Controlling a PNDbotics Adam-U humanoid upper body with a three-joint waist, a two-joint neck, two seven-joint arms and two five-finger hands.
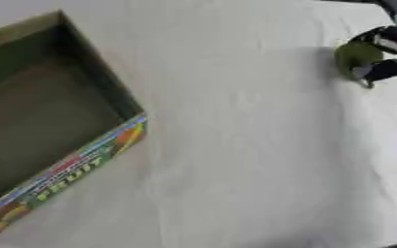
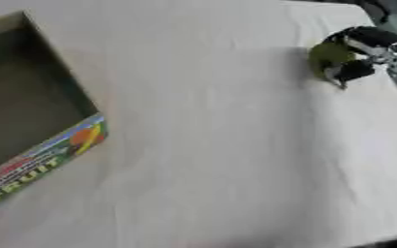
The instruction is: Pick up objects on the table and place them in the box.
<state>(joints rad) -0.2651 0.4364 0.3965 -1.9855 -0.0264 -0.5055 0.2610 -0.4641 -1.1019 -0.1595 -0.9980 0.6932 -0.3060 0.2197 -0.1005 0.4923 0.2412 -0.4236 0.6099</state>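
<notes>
I see right hand (image 2: 364,51) fingers curled round olive-green round object (image 2: 327,55) at far right; open box (image 1: 62,160) at left, well apart

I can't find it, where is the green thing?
The green thing is at the table's far right, held in the robot's right hand, far from the box on the left.

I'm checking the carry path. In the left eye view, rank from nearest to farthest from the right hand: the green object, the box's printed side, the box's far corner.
1. Green object: in the right hand, upper right.
2. Printed side of the box: lower left.
3. Far corner: upper left; near-tied with 2.
</notes>
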